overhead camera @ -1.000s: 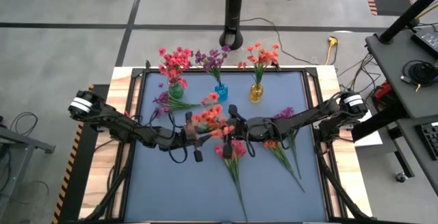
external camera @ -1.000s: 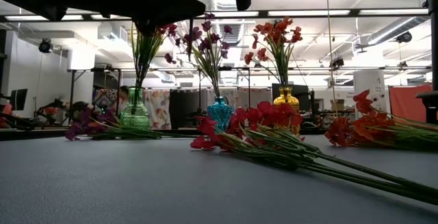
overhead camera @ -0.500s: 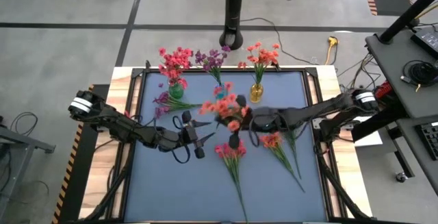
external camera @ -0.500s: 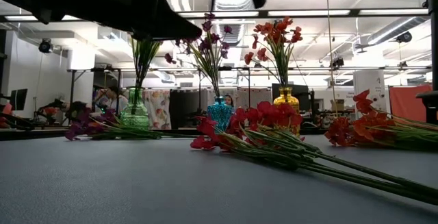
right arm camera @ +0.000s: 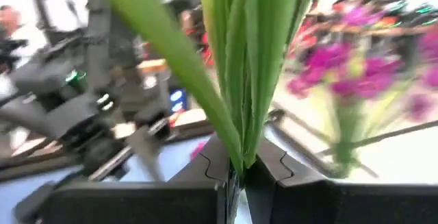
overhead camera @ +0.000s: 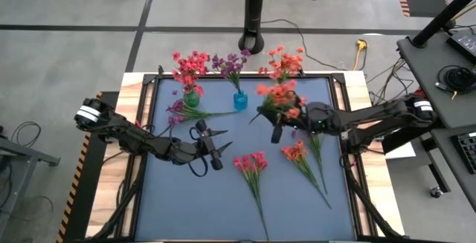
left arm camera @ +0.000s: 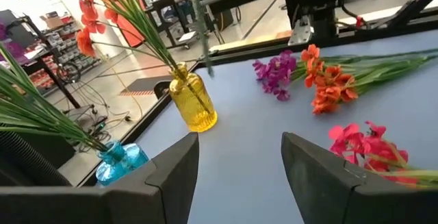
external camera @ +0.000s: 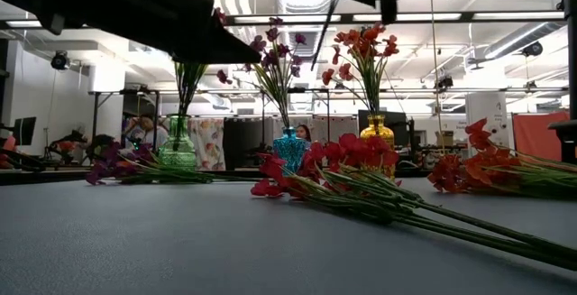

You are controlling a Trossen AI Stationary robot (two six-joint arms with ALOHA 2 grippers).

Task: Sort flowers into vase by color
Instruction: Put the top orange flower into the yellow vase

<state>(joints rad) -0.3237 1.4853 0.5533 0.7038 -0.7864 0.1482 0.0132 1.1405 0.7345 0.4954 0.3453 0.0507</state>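
Orange-red sprig clamped in right tool, blossoms above yellow vase; left tool open, w/o load.

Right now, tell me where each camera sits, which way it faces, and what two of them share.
High view: above the table, looking straight down; both arms show, the right tool holding an orange sprig.
Low view: at tabletop height, looking across at the yellow vase; dark arm parts hang at the top.
Left wrist view: on the left arm, past its open fingers toward that vase.
Right wrist view: on the right arm, fingers clamping green stems.
Shared: low and left wrist views both show the blue vase.
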